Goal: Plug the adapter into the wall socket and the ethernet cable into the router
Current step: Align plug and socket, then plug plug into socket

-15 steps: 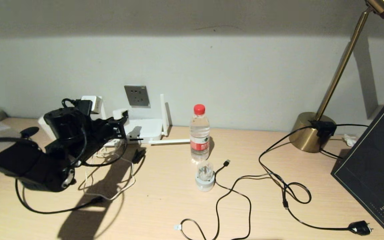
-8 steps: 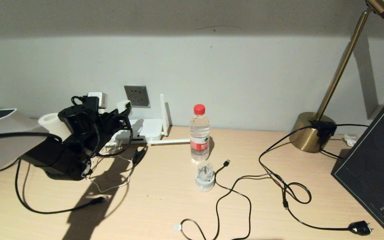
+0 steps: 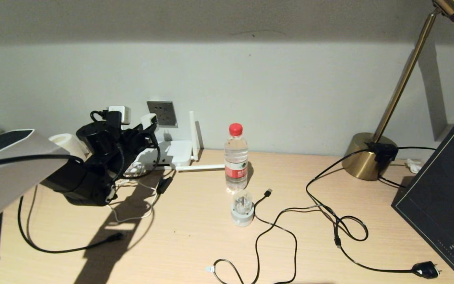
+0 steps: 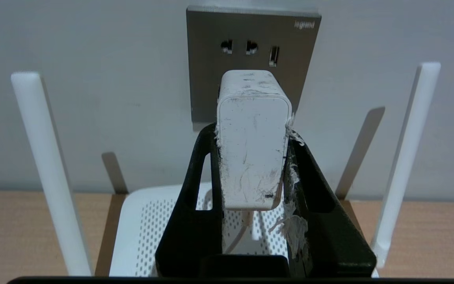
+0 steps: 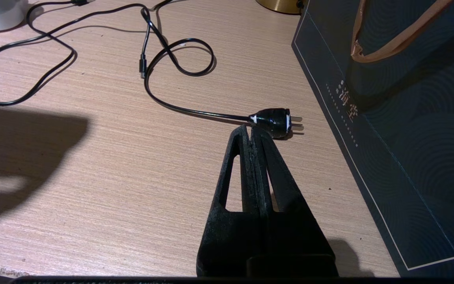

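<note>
your left gripper (image 4: 252,130) pinches adapter (image 4: 252,138) between its jaws, now carried up off desk to wall socket (image 4: 252,35); a second ago it sat lower, over router (image 4: 140,232). socket holes lie just ahead of jaws: you likely push in next. right gripper (image 5: 252,132) idle, jaws pressed together. ethernet cable (image 3: 65,249) unplugged on desk.
</note>
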`<state>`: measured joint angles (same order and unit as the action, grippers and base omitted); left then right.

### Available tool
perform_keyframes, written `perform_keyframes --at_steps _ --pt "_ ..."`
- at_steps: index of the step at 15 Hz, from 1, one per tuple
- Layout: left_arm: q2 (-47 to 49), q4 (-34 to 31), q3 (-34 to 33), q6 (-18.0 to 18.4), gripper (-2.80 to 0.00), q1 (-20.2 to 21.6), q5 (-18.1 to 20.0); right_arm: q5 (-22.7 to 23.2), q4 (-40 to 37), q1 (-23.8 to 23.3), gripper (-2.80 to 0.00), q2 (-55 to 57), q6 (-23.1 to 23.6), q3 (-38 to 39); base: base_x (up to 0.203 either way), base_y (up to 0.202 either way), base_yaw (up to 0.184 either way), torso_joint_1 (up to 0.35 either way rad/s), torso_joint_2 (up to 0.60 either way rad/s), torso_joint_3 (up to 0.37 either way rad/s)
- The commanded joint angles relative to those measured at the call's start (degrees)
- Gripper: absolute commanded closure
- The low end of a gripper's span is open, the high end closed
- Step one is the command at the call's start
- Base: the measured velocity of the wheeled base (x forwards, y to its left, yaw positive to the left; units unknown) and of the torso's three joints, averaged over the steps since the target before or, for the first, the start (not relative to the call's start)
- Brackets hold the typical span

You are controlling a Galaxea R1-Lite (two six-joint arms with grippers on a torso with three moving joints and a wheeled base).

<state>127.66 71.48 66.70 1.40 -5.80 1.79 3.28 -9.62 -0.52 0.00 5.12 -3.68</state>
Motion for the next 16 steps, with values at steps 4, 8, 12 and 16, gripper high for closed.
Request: perform_keyframes --at_steps 4,8,12,16 --pt "2.4 0.1 4.1 0.0 0.0 0.0 -0.1 0.1 0.0 0.0 0.0 0.1 0.1 0.0 0.0 0.0 0.0 0.0 0.0 0.0" --pt "3.6 0.5 5.6 0.0 0.0 0.0 -0.1 0.1 0.0 0.0 0.0 0.1 0.1 0.0 0.0 0.0 0.0 0.0 0.0 0.0" --pt "6.0 0.6 9.4 0.0 0.0 0.0 -0.1 0.1 0.0 0.0 0.0 0.1 0.1 0.0 0.0 0.0 0.0 0.0 0.0 0.0" --pt "8.1 0.6 13.3 -0.1 0.0 0.0 -0.1 0.1 0.0 0.0 0.0 0.1 0.1 0.0 0.0 0.0 0.0 0.0 0.0 0.0"
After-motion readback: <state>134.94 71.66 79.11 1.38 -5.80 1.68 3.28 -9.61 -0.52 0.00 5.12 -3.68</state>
